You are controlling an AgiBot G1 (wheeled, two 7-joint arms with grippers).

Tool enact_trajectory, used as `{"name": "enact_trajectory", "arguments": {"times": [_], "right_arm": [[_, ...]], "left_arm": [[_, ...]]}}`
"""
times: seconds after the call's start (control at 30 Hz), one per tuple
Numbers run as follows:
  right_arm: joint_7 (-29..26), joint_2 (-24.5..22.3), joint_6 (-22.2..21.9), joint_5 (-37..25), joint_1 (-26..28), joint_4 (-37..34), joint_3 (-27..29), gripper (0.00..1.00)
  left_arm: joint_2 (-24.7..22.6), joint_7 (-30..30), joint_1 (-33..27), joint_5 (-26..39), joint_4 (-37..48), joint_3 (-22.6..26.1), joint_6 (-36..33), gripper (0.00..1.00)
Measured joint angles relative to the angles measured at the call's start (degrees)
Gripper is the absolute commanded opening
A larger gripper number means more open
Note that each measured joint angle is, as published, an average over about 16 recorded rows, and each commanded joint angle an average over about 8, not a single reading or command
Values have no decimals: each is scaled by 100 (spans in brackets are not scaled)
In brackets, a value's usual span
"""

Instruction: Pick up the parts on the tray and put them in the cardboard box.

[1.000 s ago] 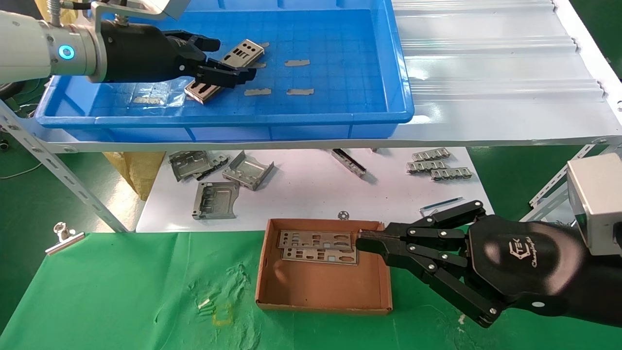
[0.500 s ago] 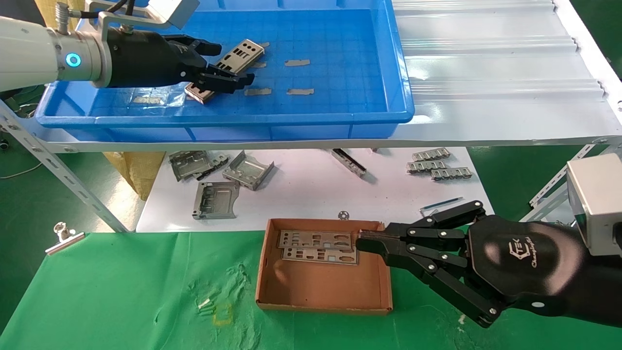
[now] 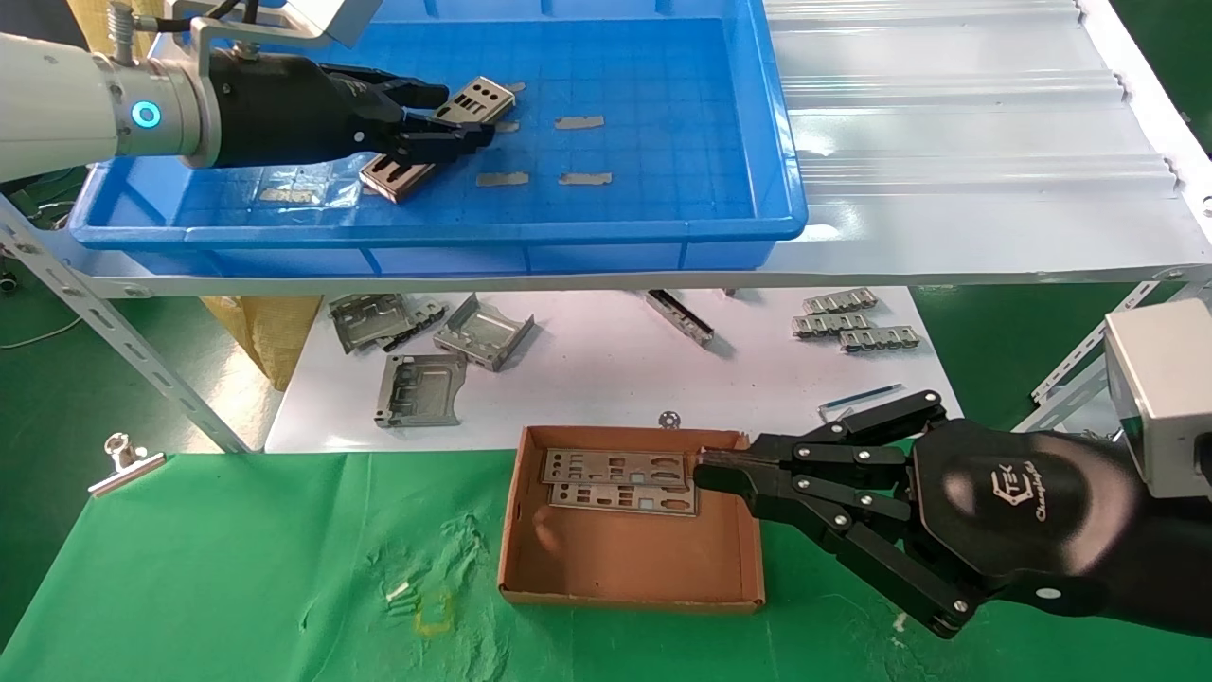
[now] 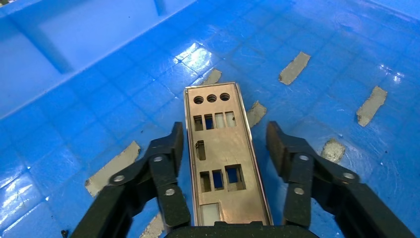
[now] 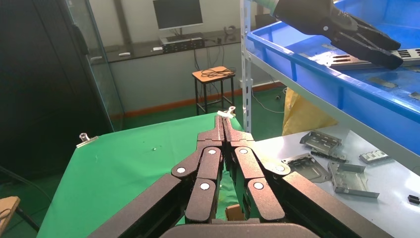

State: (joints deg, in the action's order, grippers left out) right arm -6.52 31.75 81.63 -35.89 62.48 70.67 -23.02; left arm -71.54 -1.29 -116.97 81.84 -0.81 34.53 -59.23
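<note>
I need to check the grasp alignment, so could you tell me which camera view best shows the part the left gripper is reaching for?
The left wrist view: the part lies lengthwise between the open left gripper, holes clearly visible. The head view shows it in the tray, partly hidden by the fingers. The right wrist view catches only a distant edge.

Green table (image 3: 237, 568) carries cardboard box (image 3: 630, 573), clip (image 3: 123, 461).
</note>
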Motion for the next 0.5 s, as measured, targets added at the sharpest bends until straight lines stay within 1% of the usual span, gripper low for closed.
{"name": "enact_trajectory", "arguments": {"times": [0.07,0.1,0.13,0.3,0.33,0.37,0.4,0.5], "right_arm": [[0,0,0,0,0,0,0,0],[0,0,0,0,0,0,0,0],[0,0,0,0,0,0,0,0],[0,0,0,0,0,0,0,0],[0,0,0,0,0,0,0,0],[0,0,0,0,0,0,0,0],[0,0,0,0,0,0,0,0],[0,0,0,0,0,0,0,0]], "left_arm": [[-4,5,2,-8,11,-6,18,85],[-6,8,3,-12,17,-8,27,88],[-9,10,5,-14,22,-10,37,81],[-24,19,10,-24,41,-17,82,19],[-26,21,9,-26,42,-19,87,8],[-28,22,8,-28,44,-20,90,2],[-30,24,6,-31,45,-22,91,0],[-33,29,-1,-37,46,-27,88,0]]}}
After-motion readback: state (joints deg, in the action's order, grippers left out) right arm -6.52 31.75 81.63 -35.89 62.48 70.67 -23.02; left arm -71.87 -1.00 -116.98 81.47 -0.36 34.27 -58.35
